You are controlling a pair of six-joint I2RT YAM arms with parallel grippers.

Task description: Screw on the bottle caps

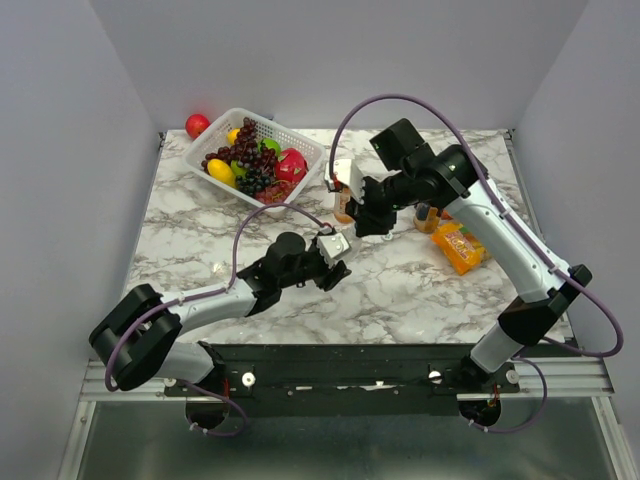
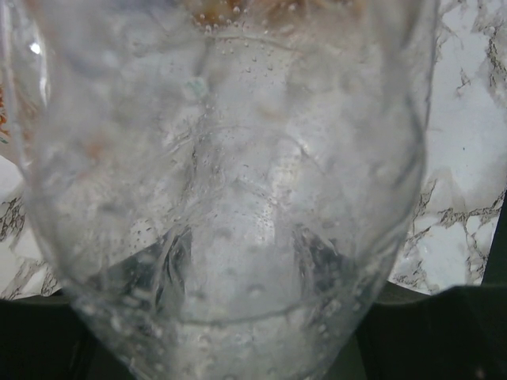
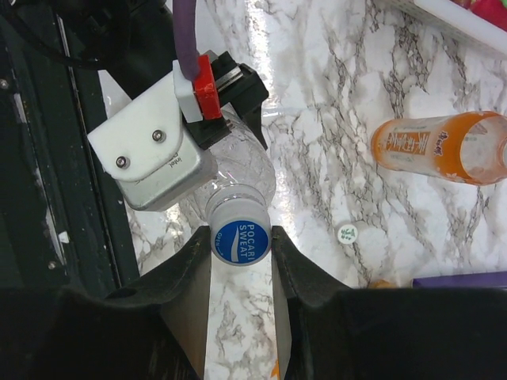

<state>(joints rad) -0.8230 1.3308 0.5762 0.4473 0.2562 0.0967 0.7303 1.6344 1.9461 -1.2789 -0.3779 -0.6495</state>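
My left gripper (image 1: 336, 272) is shut on the clear bottle (image 2: 230, 198), which fills the left wrist view and hides the fingers. In the right wrist view the bottle's neck (image 3: 242, 178) points toward my right gripper (image 3: 242, 239), which is shut on the blue cap (image 3: 241, 237) sitting on the bottle's mouth. In the top view the right gripper (image 1: 363, 228) meets the left one at the table's middle. One orange bottle (image 3: 440, 148) and a white cap (image 3: 346, 233) are on the marble. Orange bottles show in the top view behind (image 1: 343, 206) and to the right (image 1: 428, 216) of the right gripper.
A white basket (image 1: 300, 143) of fruit stands at the back left, with a red ball (image 1: 197, 125) beside it. An orange snack packet lies right of centre. The table's dark front rail (image 1: 330, 355) runs along the near edge.
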